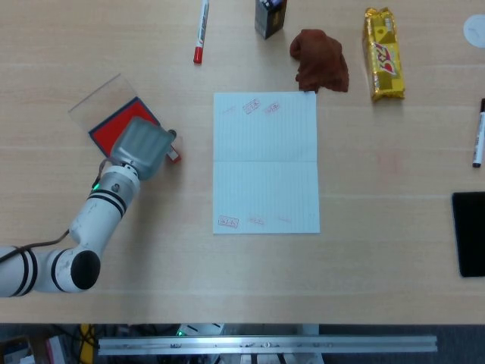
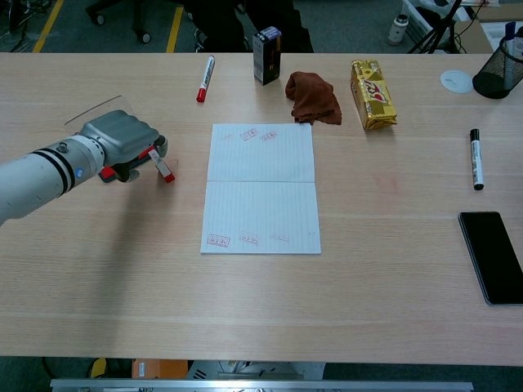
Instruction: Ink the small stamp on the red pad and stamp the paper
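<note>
Our left hand [image 2: 127, 140] is beside the small red-and-white stamp [image 2: 164, 167] at its right edge, stamp tip on the table. It sits just right of the red ink pad [image 1: 114, 125], left of the pale blue lined paper [image 1: 265, 163]. Right hand out of view.

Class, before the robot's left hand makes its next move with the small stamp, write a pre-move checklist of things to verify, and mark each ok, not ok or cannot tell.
1. Left hand at the small stamp: ok, right beside it.
2. Stamp firmly held: cannot tell, fingers hide the contact.
3. Red pad uncovered, its clear lid flipped back: ok.
4. Stamp face inked: cannot tell.
5. Paper flat, with free space mid-sheet: ok.
6. Right hand out of the way: ok, in neither view.
</note>
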Motion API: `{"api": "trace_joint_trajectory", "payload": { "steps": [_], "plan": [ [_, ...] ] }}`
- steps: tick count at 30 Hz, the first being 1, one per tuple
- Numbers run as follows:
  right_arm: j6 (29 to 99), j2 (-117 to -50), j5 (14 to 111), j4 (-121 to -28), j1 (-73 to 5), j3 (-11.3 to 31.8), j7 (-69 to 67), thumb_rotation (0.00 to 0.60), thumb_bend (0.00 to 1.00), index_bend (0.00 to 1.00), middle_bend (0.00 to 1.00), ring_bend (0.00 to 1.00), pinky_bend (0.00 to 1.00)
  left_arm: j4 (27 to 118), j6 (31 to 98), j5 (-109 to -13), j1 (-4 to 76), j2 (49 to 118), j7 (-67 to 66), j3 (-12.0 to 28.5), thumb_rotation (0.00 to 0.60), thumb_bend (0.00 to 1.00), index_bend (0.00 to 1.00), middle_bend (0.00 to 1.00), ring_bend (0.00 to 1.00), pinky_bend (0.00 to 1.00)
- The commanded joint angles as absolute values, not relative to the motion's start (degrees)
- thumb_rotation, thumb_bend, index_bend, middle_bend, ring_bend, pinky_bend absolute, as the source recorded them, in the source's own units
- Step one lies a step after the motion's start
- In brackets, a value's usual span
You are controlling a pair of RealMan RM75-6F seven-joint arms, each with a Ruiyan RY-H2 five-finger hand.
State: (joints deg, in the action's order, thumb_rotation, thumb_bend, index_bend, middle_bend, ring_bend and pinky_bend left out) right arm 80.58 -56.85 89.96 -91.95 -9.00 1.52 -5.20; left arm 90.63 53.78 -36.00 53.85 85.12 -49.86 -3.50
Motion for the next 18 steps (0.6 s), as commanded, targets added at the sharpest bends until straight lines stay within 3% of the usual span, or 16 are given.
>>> {"api": "trace_joint_trajectory", "payload": {
  "steps": [1, 18],
  "plan": [
    [80.6, -56.8, 89.9, -91.9, -9.0, 1.5, -5.2, 0.600, 0.19, 0.07, 0.17, 0.09, 0.14, 90.4, 53.8, -35.9, 54.0, 85.5, -50.0, -3.5, 0.600, 0.33, 0.29, 1.00, 1.00, 1.00],
    [80.6, -57.0, 90.0, -91.8, -8.9, 1.5, -5.3, 0.600, 0.19, 0.07, 0.17, 0.09, 0.14, 90.8, 54.3, -33.4, 54.8, 85.5, -52.0, -4.5, 0.600, 0.33, 0.29, 1.00, 1.00, 1.00]
  ]
}}
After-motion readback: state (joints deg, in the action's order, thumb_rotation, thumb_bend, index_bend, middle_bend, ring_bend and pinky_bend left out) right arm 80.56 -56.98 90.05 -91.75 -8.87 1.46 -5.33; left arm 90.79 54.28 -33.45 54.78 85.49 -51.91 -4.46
